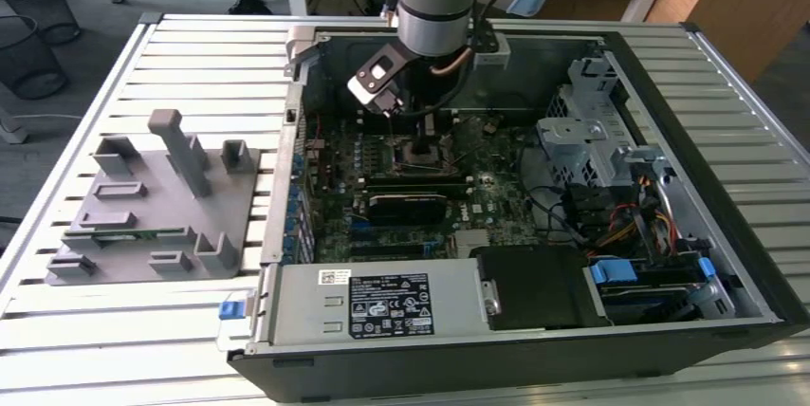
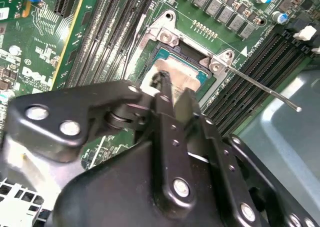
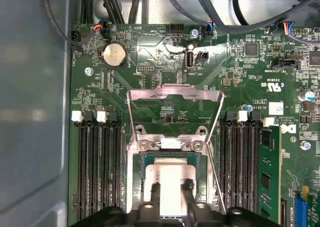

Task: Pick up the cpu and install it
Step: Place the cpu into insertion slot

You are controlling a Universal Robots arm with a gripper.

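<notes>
cpu (image 3: 172, 169) in socket (image 3: 134, 187) (gripper (image 3: 171, 187) above)

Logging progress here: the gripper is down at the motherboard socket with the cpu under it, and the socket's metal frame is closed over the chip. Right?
No. The metal frame is swung open, clear of the chip, as the first wrist view shows. The gripper is down at the socket with the cpu under it.

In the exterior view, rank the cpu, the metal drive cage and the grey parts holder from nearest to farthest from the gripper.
1. cpu, directly beneath the gripper.
2. metal drive cage, toward the exterior view's right.
3. grey parts holder, far off at the exterior view's left.
</notes>
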